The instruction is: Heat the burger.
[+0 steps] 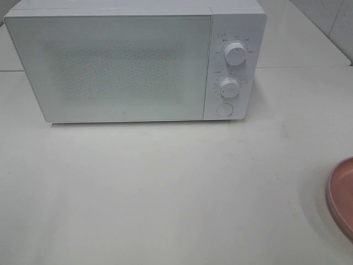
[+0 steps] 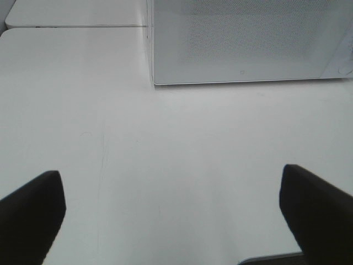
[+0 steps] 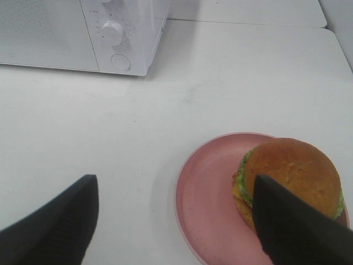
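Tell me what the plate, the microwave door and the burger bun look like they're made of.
Plate: pink, matte, with a smooth raised rim; looks like plastic or melamine, though glazed ceramic can't be ruled out.
Microwave door: white, smooth panel with a fine dotted mesh behind it, so probably glass or clear plastic over perforated metal.
Burger bun: evenly golden-brown with a soft sheen; whether it is real bread or a plastic model isn't clear.

Burger (image 3: 292, 171) on pink plate (image 3: 207, 204), wide-spread right tool (image 3: 176, 221) above, microwave (image 3: 83, 33) beyond.
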Robot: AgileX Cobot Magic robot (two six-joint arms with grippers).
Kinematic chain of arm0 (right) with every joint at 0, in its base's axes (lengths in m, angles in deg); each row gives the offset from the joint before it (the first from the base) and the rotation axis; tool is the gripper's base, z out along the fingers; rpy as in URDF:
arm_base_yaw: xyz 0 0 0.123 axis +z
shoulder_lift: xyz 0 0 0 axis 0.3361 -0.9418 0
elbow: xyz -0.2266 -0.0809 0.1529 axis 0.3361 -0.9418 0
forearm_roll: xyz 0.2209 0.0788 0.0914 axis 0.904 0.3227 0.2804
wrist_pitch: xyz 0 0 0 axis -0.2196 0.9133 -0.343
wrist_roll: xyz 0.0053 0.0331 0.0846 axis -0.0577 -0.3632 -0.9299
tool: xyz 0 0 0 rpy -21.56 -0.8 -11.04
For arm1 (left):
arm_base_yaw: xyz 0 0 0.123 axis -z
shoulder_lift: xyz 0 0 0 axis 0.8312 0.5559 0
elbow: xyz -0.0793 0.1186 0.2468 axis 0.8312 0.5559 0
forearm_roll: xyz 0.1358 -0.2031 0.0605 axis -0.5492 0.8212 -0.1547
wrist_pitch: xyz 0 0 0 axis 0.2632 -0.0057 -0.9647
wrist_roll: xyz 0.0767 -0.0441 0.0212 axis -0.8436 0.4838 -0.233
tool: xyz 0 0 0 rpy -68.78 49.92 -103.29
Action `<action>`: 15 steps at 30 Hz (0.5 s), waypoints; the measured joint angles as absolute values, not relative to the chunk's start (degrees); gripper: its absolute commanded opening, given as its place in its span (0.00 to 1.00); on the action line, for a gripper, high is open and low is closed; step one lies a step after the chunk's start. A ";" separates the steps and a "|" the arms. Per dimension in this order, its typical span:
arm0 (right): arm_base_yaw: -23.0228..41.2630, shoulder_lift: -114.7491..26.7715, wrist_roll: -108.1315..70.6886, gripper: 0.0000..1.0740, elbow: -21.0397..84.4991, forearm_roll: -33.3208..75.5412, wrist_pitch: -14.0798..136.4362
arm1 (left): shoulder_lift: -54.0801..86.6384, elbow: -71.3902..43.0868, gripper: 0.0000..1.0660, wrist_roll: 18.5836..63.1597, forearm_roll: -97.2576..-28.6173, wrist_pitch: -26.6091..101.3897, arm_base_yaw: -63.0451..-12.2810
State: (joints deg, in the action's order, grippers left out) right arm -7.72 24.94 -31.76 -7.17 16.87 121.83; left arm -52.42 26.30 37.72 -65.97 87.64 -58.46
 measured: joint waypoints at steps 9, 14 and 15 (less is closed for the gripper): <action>-7.72 24.94 -31.76 0.70 -7.17 16.87 121.83 | -52.42 26.30 0.92 37.72 -65.92 87.64 -58.46; -7.72 24.94 -31.76 0.70 -7.17 16.87 121.83 | -52.42 26.30 0.92 37.72 -65.92 87.64 -58.46; -7.72 24.94 -31.76 0.70 -7.17 16.87 121.83 | -52.42 26.30 0.92 37.72 -65.92 87.64 -58.46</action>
State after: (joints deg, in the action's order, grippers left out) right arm -7.72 24.94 -31.76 -7.17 16.87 121.83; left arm -52.42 26.30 37.72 -65.92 87.64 -58.46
